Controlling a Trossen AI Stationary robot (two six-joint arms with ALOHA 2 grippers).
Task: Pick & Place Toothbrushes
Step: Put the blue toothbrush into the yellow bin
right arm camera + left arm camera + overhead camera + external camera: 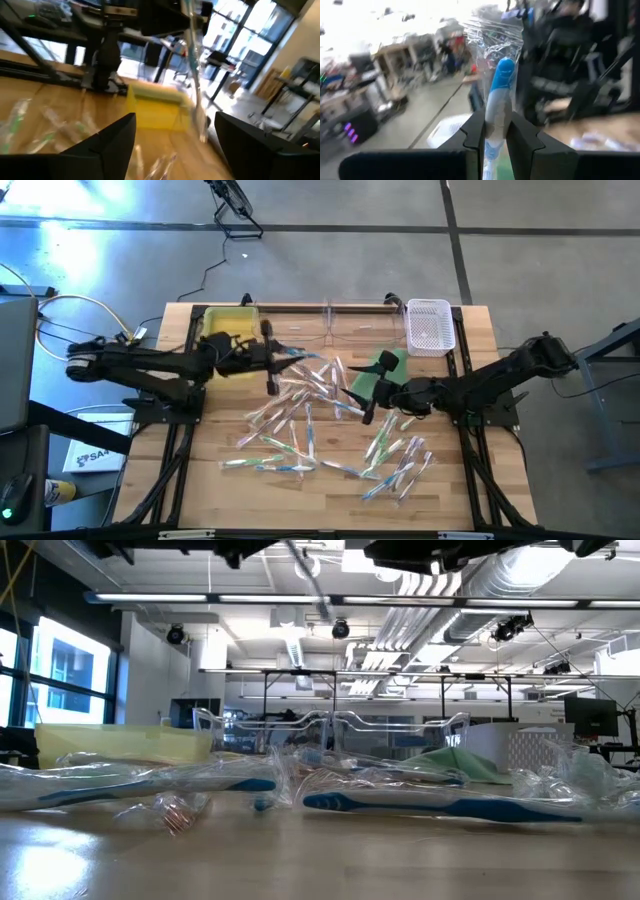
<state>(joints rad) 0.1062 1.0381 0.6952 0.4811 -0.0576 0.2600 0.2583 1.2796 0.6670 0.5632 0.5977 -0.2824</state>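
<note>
The left claw [494,137] pinches a blue wrapped toothbrush [499,90] between its fingers above the table [330,490]; the right claw [172,137] gapes empty over the scattered toothbrushes [300,415].

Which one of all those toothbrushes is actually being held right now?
The blue-handled toothbrush in its clear wrapper, clamped in the left gripper above the table; the other toothbrushes lie loose.

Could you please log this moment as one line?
left gripper: shut on blue toothbrush | right gripper: open, empty | yellow bin: behind
</note>
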